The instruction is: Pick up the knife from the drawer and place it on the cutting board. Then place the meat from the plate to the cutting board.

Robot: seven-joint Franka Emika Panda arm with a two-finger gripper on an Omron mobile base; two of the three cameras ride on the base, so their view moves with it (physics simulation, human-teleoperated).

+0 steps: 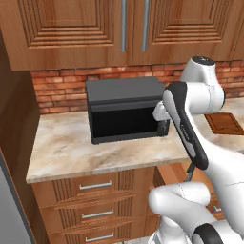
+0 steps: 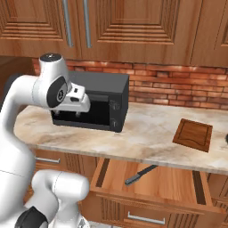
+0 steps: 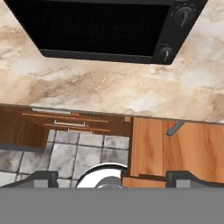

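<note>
Right base view: end effector (image 2: 76,114) before microwave (image 2: 100,95).

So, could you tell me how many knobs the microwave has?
2: in the hand view, one knob sits at the microwave's top right corner, and another knob just below it on the same panel.
</note>
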